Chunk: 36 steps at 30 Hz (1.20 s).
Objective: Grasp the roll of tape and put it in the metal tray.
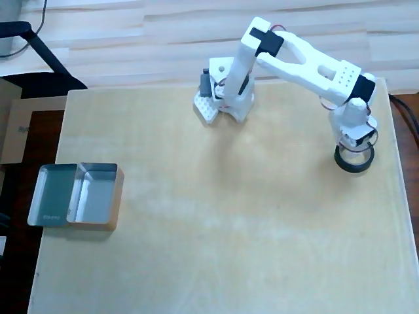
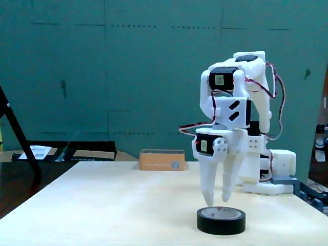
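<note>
The gripper [image 2: 216,201] is hanging point-down right over the roll of tape [image 2: 221,220], and in the fixed view its two white fingers are sitting spread apart with a clear gap between them, tips hovering just above the top face of the roll and not touching it as far as that view shows. From the overhead view the gripper [image 1: 355,145] is covering the upper edge of the roll of tape [image 1: 354,160], so the black ring is only partly peeking out below it, lying flat on the table [image 1: 229,229] close to the right edge. The white arm [image 1: 308,62] is reaching out from its base [image 1: 222,98] at the top middle of the table, stretching diagonally toward the right side. Way over on the opposite side, near the left edge in the overhead view, the metal tray [image 1: 95,197] is sitting with nothing visible inside it, right up against a flat grey-green panel [image 1: 54,195] on its left. In the fixed view the tray [image 2: 162,159] is showing up as a small orange-sided box at the far end of the table, well apart from the tape.
</note>
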### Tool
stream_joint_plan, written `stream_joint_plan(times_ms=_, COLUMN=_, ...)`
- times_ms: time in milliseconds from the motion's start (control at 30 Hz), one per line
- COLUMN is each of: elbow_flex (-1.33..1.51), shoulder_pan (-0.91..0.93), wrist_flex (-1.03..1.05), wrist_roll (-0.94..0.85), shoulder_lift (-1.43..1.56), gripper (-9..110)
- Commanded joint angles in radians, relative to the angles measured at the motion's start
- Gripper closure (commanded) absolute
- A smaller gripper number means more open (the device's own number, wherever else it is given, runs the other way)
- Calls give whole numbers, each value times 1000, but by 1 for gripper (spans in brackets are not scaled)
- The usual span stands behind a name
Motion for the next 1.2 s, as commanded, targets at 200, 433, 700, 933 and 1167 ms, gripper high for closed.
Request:
stream_joint_plan(times_ms=200, elbow_flex=-23, shoulder_pan=3, wrist_flex=6, wrist_roll=2, shoulder_lift=12, gripper=91)
stream_joint_plan(times_ms=433, elbow_flex=38, shoulder_pan=2, wrist_flex=2, wrist_roll=12, shoulder_lift=15, gripper=86)
stream_joint_plan(times_ms=700, elbow_flex=106, shoulder_pan=2, wrist_flex=-43, wrist_roll=2, shoulder_lift=6, gripper=87)
stream_joint_plan(times_ms=933, elbow_flex=178, shoulder_pan=9, wrist_flex=-91, wrist_roll=8, shoulder_lift=9, gripper=87)
stream_joint_plan(times_ms=1167, elbow_flex=176, shoulder_pan=12, wrist_flex=-91, wrist_roll=2, shoulder_lift=5, gripper=103)
